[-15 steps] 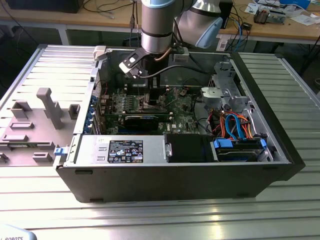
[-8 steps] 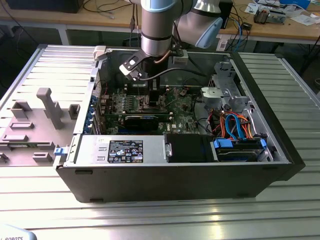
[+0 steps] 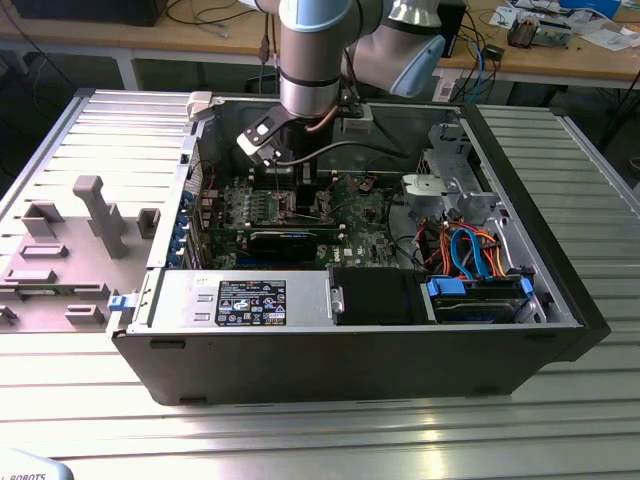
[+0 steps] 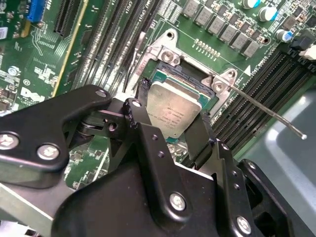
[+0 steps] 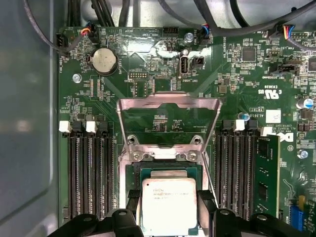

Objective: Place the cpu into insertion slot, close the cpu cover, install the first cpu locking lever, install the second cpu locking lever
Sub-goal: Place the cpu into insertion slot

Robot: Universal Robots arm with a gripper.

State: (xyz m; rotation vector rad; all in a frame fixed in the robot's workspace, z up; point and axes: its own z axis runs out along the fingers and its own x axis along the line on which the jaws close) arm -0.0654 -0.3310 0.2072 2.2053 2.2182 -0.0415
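Fine print on the cpu (image 5: 169,205), circuit board (image 5: 148,64), sticker (image 3: 252,302) — none legible.

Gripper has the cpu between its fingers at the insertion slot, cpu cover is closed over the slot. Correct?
Not quite. The cpu cover is open, tilted back off the insertion slot, as the first wrist view shows. The rest holds: the gripper has the cpu between its fingers at the slot.

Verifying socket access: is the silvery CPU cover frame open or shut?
Open. The thin silvery metal cover frame stands swung back off the square insertion slot, green circuit board showing through its window.
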